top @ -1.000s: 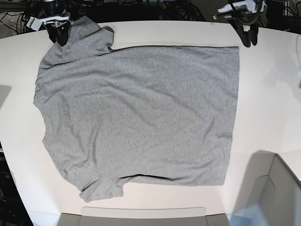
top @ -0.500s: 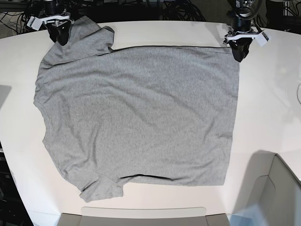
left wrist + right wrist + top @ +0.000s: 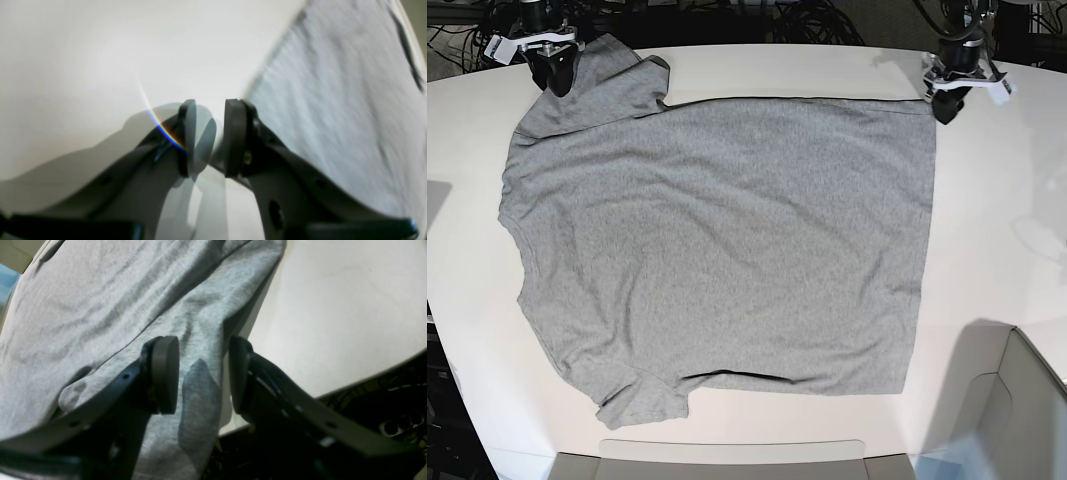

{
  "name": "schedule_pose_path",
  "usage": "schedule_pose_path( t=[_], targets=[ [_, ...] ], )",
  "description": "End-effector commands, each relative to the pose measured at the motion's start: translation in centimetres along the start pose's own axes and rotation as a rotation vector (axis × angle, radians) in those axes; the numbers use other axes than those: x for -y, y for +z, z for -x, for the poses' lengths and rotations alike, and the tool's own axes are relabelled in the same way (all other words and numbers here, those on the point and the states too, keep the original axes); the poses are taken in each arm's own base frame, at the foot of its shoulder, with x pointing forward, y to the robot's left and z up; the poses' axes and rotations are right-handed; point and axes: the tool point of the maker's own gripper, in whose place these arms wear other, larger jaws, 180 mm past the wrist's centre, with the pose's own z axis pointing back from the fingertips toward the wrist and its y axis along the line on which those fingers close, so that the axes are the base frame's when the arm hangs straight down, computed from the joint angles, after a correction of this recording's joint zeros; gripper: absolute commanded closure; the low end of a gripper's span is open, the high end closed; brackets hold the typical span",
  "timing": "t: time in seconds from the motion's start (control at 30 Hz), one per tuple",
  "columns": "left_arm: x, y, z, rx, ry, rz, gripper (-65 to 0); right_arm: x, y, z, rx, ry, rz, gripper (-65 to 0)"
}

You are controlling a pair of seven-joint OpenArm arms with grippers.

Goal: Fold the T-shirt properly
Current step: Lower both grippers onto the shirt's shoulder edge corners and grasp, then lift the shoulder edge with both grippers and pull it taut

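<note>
Base view showed the T-shirt (image 3: 717,240) spread flat and plain side up across the middle of the white bench (image 3: 757,65), one sleeve reaching toward the far corner and the hem lying near the opposite far side. No fold was seen to have been made, so the whole folding was judged to be left. The right gripper (image 3: 551,72) was set over the far sleeve; in the right wrist view its jaws stood wide apart astride the sleeve cloth, with nothing clamped. The left gripper (image 3: 947,103) was poised at the far hem corner, partly open, its pads over bare bench just beside the cloth edge, with nothing held.
</note>
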Motion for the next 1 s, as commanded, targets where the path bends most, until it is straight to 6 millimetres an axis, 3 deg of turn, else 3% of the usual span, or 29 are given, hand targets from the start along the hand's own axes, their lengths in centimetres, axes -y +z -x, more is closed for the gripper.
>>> schedule_pose_path(
  t=[0.0,0.33,0.67,0.73,0.8,0.87,0.97],
  targets=[
    [-0.1,0.3,1.0,-0.052,-0.001,0.001,-16.0,0.5,0.7,1.5,-0.080,0.005,0.023,-25.2],
    [1.6,-1.5,4.3,-0.188,0.016,0.041,-16.0,-0.6,1.2,3.3,-0.130,-0.002,-0.007,-25.2],
    [1.3,-1.5,4.9,-0.198,-0.101,0.023,-14.9,-0.6,1.3,3.5,-0.137,-0.003,-0.007,-24.9],
    [1.2,-1.6,5.0,-0.203,-0.131,0.018,-9.2,-0.6,1.3,3.5,-0.137,-0.002,-0.008,-21.2],
    [1.6,-2.0,4.6,-0.192,-0.141,0.025,0.0,-0.6,1.3,3.5,-0.137,-0.002,-0.008,-12.5],
    [1.6,-2.2,4.1,-0.181,-0.136,0.023,0.0,-0.7,1.2,3.1,-0.125,-0.004,-0.010,-2.4],
    [1.9,-2.0,3.7,-0.169,-0.142,0.033,0.0,-1.2,1.9,3.1,-0.132,-0.009,-0.019,0.0]
  ],
)
